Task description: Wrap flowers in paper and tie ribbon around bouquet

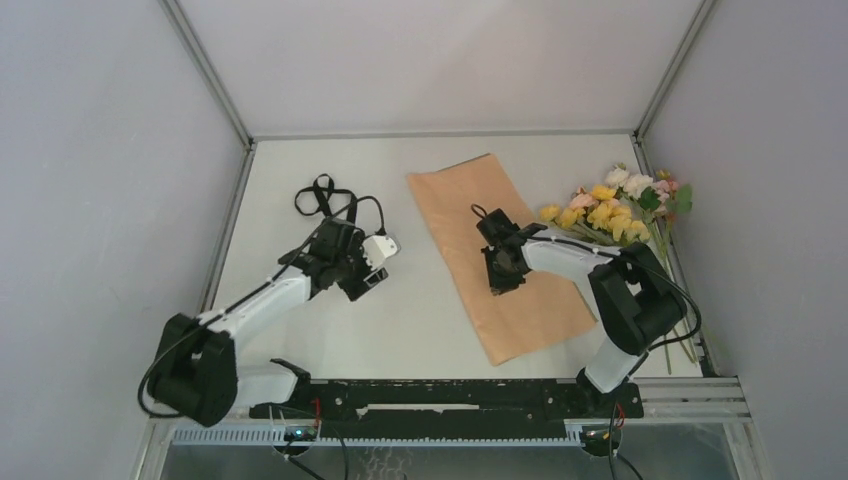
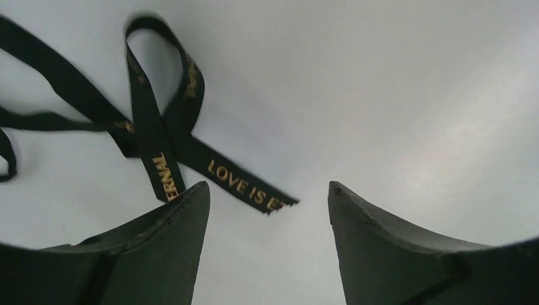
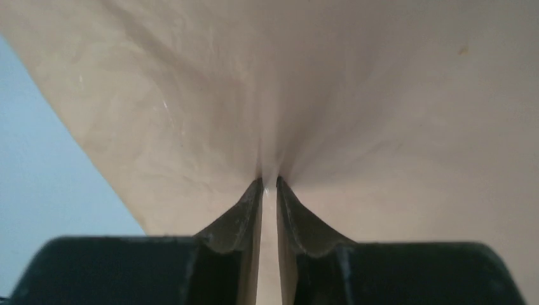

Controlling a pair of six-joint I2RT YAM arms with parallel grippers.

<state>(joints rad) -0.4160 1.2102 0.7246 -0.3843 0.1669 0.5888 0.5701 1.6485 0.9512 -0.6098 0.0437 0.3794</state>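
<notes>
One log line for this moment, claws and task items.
left claw: open near ribbon end, empty | right claw: pinching paper mid-sheet | flowers: unwrapped, right of paper

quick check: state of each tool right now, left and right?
Left tool: open, holding nothing; the ribbon end lies just ahead of it.
Right tool: shut on a pinched fold of the paper.

ribbon (image 1: 322,197) left on table (image 1: 420,335); paper (image 1: 465,200) centre; flowers (image 1: 612,211) just right of paper.
</notes>
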